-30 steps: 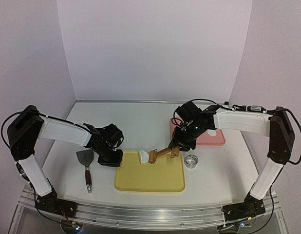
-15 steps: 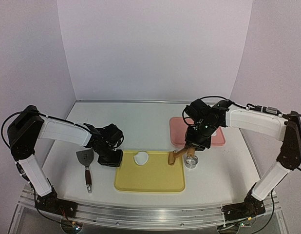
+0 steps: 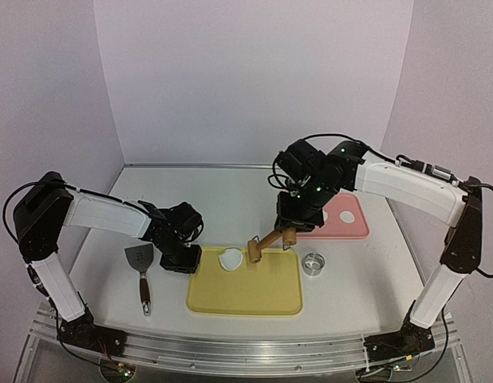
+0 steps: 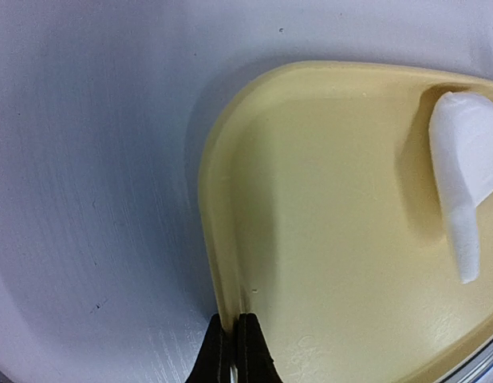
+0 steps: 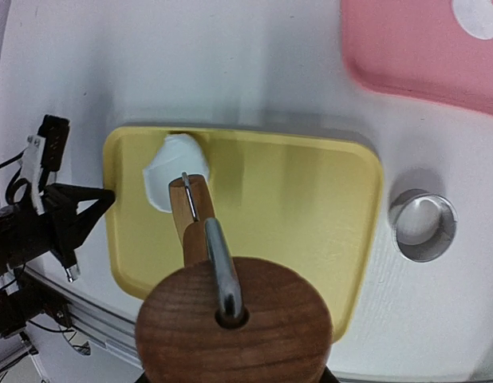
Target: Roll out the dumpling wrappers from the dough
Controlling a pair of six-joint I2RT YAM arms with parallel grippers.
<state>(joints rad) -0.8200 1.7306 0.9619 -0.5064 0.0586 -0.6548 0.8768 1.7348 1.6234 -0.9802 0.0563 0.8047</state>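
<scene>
An irregular white dough piece [image 3: 229, 258] is seen at the far left corner of a rounded yellow plastic tray [image 3: 254, 297], which is set on the white bench [image 3: 230, 199]. The tray's left rim is right at the tips of the left fingers [image 4: 219, 357], which are pressed fully together. A small wooden roller with a metal rod [image 3: 266, 242] is gripped at its handle end by the right fingers [image 3: 293, 222], partly closed around it. The roller is tilted down toward the dough piece, its far end at the dough's edge; contact cannot be told. Two small flat white round dumpling wrappers are seen lying on a pink rectangular board [image 3: 356, 231] beyond the tray's right corner. A round metal ring cutter [image 3: 313, 263] is placed just beside the tray's right edge, and a metal spatula with a dark handle [image 3: 140, 271] is laid to its left.
</scene>
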